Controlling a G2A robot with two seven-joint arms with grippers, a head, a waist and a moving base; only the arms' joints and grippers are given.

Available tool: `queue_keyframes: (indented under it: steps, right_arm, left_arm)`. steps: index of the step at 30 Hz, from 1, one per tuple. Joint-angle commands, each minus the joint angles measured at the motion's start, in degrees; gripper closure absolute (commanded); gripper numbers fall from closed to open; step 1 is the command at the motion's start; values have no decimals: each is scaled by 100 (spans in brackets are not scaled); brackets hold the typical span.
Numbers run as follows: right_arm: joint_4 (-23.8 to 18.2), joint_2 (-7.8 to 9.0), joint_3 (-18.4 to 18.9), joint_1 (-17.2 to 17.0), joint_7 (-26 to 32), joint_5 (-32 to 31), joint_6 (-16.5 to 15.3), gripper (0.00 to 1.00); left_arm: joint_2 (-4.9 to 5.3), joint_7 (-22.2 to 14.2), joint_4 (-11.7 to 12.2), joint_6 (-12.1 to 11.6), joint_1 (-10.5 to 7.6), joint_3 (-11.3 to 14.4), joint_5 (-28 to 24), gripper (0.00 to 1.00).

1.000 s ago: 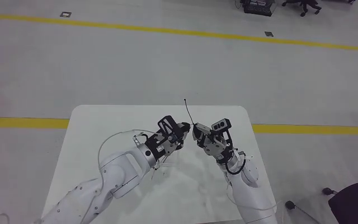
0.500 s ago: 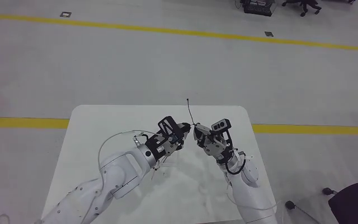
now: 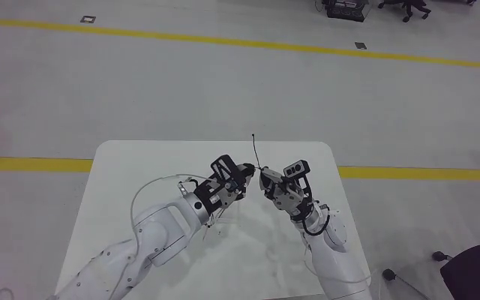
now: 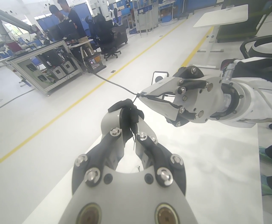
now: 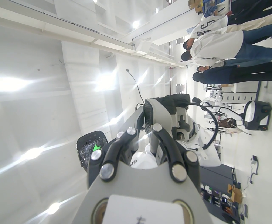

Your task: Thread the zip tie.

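Note:
A thin black zip tie [image 3: 256,152] is held in the air above the white table [image 3: 127,180], between two grippers that meet tip to tip. My left gripper [image 3: 246,174] is shut on one black end of it [image 4: 130,111], and a short thin piece hangs down between its fingers [image 4: 133,141]. My right gripper [image 4: 141,94] is shut on the strap just beside the left fingertips. Past the right gripper [image 5: 145,104], the free strap [image 5: 136,84] sticks out and curves away from the table. The left gripper [image 5: 179,98] sits close behind it.
The table's far edge [image 3: 217,142] lies just beyond the grippers, with grey floor and a yellow line [image 3: 45,164] past it. Bare tabletop [image 4: 212,161] spreads below both arms. Another white table [image 4: 221,14] and work benches stand far off.
In the top view the free tip of the zip tie has drifted slightly to the right. Both grippers keep their hold and have barely shifted.

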Motion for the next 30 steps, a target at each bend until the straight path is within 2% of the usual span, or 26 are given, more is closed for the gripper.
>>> queue_keyframes:
  steps: [1, 30]
  right_arm:
    - [-3, 2, 5, -7, 15, -13, 2, 100]
    - [-7, 40, 62, -145, 176, -434, -87, 100]
  left_arm:
    - [-5, -2, -6, 6, 0, -7, -2, 100]
    - [-76, 47, -119, 108, 32, -112, -148, 100]
